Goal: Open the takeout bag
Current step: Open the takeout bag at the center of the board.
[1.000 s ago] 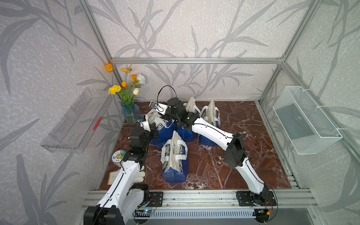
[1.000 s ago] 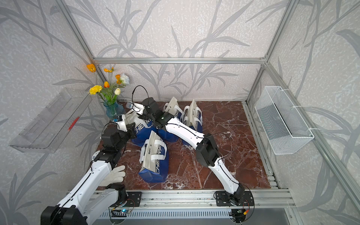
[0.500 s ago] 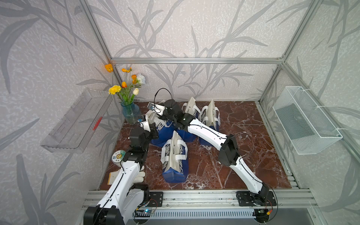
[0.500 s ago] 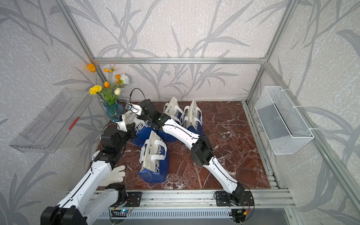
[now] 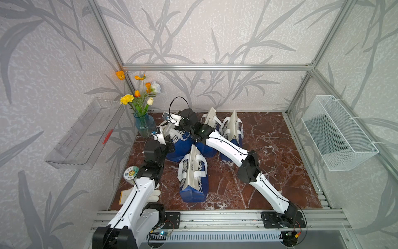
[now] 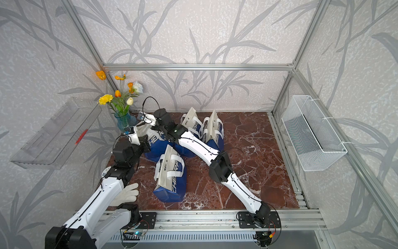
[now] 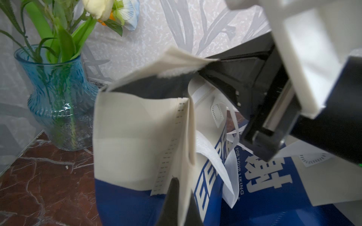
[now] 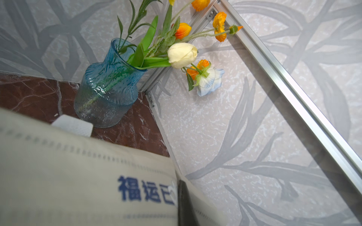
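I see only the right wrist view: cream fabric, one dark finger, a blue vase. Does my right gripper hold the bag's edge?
Observer: Yes; the left wrist view shows the right gripper shut on the top flap of the takeout bag.
Operator: And the left one?
Observer: The left gripper is shut on a seamed fold of the same bag.
Operator: Is the mouth open?
Observer: Partly; its dark inside shows between the flap and the near wall.

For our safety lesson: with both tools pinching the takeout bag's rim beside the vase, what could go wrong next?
The blue glass vase stands close beside the takeout bag; pulling the mouth wider could topple it. The left tool and right tool pinch thin fabric edges, which might slip free.
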Controlling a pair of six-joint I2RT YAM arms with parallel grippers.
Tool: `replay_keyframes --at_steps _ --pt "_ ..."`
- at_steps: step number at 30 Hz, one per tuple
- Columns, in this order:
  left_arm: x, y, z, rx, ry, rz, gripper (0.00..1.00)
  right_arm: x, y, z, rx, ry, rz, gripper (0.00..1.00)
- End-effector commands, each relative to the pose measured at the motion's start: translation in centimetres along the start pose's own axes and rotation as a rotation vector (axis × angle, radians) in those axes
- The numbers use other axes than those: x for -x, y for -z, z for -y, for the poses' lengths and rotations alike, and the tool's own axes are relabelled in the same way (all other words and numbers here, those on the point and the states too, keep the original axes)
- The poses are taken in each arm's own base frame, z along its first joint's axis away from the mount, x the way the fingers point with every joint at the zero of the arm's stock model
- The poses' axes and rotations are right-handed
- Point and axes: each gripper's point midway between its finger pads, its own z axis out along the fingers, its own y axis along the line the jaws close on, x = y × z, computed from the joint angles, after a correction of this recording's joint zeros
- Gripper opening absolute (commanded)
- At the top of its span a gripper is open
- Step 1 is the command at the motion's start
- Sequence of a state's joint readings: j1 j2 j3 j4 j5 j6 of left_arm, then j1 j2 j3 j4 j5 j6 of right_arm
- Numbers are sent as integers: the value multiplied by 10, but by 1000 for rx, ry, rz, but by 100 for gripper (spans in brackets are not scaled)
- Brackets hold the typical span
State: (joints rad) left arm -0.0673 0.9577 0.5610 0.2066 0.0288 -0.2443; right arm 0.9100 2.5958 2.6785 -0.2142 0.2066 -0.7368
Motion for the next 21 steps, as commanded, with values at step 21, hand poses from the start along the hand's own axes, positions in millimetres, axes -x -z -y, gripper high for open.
replay_keyframes --at_steps 21 --pt "-37 1 -59 321 -140 -173 0 37 69 104 -199 386 -50 0"
